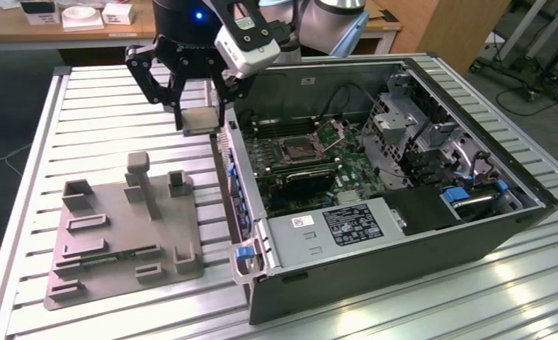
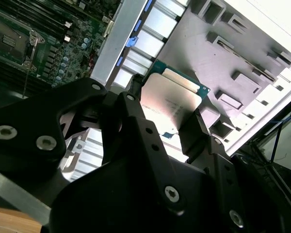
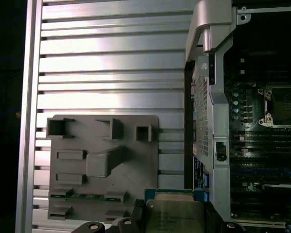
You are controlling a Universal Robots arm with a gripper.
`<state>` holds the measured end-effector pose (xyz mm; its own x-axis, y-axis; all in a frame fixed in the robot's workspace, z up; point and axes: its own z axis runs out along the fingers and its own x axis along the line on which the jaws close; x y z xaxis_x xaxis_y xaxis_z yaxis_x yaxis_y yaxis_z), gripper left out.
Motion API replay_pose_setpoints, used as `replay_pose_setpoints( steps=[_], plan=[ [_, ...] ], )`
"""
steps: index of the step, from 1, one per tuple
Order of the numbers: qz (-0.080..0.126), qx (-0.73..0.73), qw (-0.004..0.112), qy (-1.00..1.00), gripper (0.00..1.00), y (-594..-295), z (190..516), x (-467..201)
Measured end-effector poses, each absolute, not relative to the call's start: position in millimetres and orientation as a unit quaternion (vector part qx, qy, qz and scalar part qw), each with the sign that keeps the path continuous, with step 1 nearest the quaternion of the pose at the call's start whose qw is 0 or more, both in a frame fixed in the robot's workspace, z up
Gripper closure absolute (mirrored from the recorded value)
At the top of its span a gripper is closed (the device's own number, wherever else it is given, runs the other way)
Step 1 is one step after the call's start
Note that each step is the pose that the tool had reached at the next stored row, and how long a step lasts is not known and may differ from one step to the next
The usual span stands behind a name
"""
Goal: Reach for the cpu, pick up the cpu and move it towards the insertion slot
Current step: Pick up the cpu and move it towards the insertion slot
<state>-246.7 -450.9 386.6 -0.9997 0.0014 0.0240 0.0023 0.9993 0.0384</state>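
Note:
My gripper hangs above the slatted table, just outside the open computer case's wall on the exterior view's left. It is shut on the cpu, a thin square chip whose pale top faces the exterior camera. Both wrist views show its silvery top clamped between the black fingers. The insertion slot is a metal-framed square socket with a dark centre on the motherboard inside the case, to the right of the gripper and lower. Its hinged bracket stands raised. The same slot appears in both wrist views.
The open computer case lies on a ribbed aluminium table, and its side wall stands between gripper and motherboard. A grey holder fixture with upright posts and a green memory strip sits below the gripper. A wooden desk runs behind.

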Motion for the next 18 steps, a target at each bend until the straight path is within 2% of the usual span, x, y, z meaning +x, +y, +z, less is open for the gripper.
replay_pose_setpoints(
  steps=[18],
  plan=[
    [-0.019, -0.001, 0.012, -1.000, 0.45, -450.9, 386.6, -238.9]
  ],
)
